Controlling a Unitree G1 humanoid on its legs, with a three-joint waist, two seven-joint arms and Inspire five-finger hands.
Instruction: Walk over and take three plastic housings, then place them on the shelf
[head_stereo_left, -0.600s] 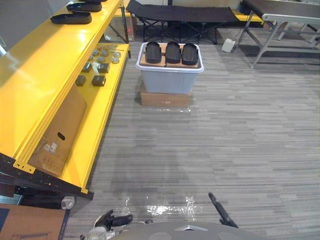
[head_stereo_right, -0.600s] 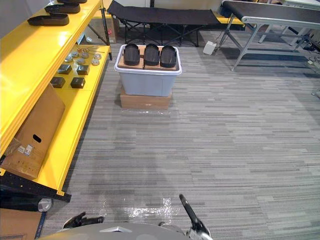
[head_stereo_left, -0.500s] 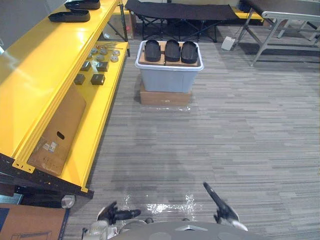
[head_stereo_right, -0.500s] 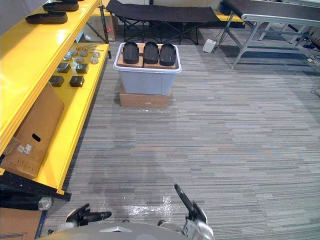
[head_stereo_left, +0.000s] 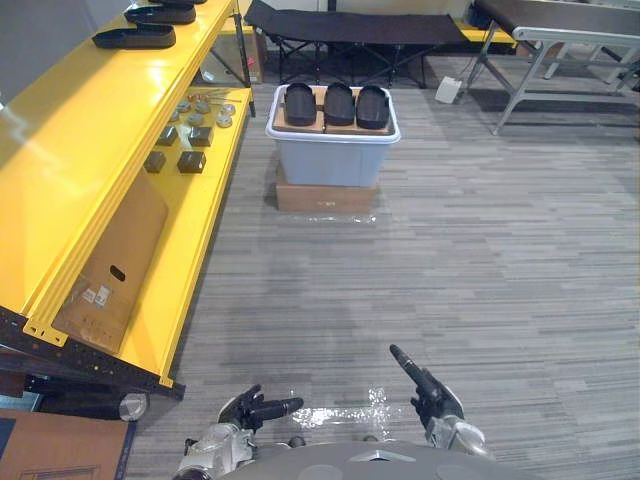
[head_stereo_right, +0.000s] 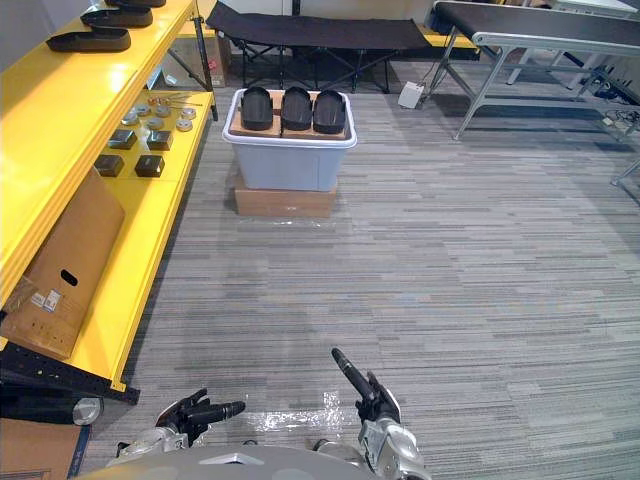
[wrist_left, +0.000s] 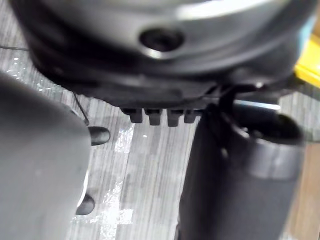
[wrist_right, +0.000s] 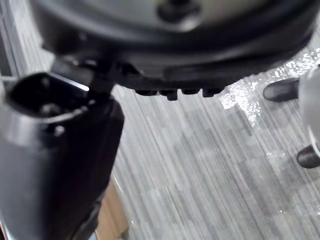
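Three black plastic housings (head_stereo_left: 338, 103) lie side by side on cardboard atop a pale grey tub (head_stereo_left: 330, 160), far ahead on the floor. The yellow shelf (head_stereo_left: 90, 120) runs along the left, with three more black housings (head_stereo_left: 133, 37) on its top level at the far end. My left hand (head_stereo_left: 255, 408) shows at the bottom edge, fingers straight and holding nothing. My right hand (head_stereo_left: 425, 385) is beside it, also at the bottom, its fingers straight and pointing forward, empty. Both hands are far from the tub.
The tub rests on a flat cardboard box (head_stereo_left: 325, 195). The shelf's lower level holds small dark and metal parts (head_stereo_left: 190, 160) and a leaning cardboard sheet (head_stereo_left: 110, 265). A black cot (head_stereo_left: 350, 25) and a metal table (head_stereo_left: 560, 30) stand at the back. Grey carpet lies between.
Both hands have come up further into view at the bottom edge, the right one rising and pointing forward. The whole picture has shifted a little; the tub and shelf stay put.
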